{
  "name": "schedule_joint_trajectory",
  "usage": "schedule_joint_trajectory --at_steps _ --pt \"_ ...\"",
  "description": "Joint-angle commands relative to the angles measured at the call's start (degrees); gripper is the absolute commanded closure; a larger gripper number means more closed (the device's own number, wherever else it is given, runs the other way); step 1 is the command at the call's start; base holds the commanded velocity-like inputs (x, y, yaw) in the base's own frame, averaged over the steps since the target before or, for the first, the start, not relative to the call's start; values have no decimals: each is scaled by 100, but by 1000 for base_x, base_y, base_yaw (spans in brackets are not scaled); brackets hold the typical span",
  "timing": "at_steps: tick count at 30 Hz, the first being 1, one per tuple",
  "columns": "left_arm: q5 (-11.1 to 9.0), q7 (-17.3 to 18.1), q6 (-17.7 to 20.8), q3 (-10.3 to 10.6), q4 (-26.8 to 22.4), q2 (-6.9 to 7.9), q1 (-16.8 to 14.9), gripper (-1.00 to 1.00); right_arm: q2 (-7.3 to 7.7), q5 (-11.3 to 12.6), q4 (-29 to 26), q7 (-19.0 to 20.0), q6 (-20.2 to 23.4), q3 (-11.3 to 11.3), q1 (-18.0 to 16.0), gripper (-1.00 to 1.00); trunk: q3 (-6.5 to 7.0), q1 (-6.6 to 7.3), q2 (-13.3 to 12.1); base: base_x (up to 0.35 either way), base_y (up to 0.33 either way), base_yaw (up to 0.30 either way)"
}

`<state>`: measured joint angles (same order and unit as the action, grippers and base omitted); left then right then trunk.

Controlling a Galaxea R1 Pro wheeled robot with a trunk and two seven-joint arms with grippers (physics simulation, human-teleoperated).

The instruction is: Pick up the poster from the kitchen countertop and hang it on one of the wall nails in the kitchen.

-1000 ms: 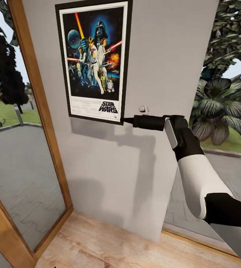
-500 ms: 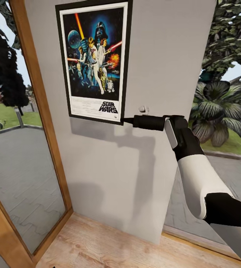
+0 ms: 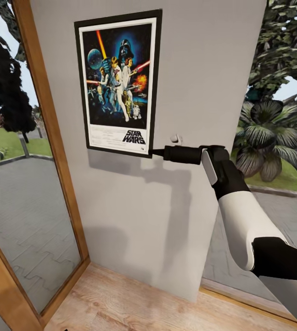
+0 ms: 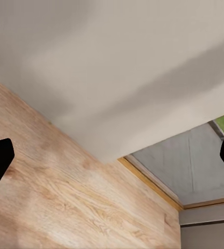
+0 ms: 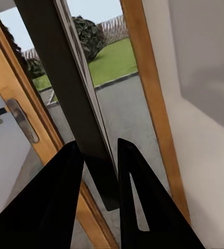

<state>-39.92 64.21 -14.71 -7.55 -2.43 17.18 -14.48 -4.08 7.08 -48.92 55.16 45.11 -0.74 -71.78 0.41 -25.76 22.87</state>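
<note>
Black-framed poster [image 3: 118, 85] just in front of grey wall [image 3: 198, 92], right gripper [image 5: 99, 155] jaws pinching its corner

The poster [image 3: 117, 84] covers whatever nail is behind it. The right gripper [image 3: 152, 151] holds the frame's lower right corner. The small white knob [image 3: 175, 138] on the wall [image 3: 203, 69] is too tiny to identify.

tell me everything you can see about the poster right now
The poster is a tall rectangle in a thin black frame with a white border, showing colourful figures on dark blue space art and a STAR WARS title near its bottom. It is held upright, slightly tilted, just in front of the grey wall, between the wooden door frame and a small white wall nail. The right gripper is clamped on its lower right corner; the right wrist view shows the frame's edge between the fingers.
</note>
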Motion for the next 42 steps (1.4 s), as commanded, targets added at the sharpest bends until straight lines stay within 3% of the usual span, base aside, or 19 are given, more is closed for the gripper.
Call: schedule_joint_trajectory --at_steps 1,29,42 --pt "45 13 -32 -44 6 3 -2 -100 -1 37 14 -2 42 -11 -2 100 -2 -2 4 0 0 0" --pt "39 21 -32 -44 6 13 -2 -100 -2 55 65 -5 27 -14 -2 100 -2 -2 4 41 -10 0" --pt "37 22 -25 -44 6 13 -2 -100 -1 56 67 -5 -329 -16 -2 100 -2 -2 4 106 -36 0"
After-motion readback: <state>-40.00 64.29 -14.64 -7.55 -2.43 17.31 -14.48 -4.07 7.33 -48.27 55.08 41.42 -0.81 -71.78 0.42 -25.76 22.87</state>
